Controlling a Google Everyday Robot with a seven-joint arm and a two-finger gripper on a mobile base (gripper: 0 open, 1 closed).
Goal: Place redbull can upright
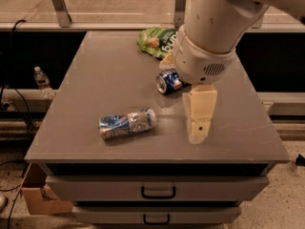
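The redbull can (pixel 127 123) lies on its side on the grey table (pixel 105 70), left of centre near the front edge; it is slim, silver and light blue, and crinkled. My gripper (pixel 198 131) hangs from the white arm (pixel 209 37), pointing down over the table's front right part. It is to the right of the can, well apart from it, and holds nothing.
A shorter dark-blue can (pixel 169 80) lies on its side behind the gripper, partly hidden by the arm. A green snack bag (pixel 155 39) lies at the back. Drawers (pixel 157 191) sit below the table front. A water bottle (pixel 42 79) stands on the floor at the left.
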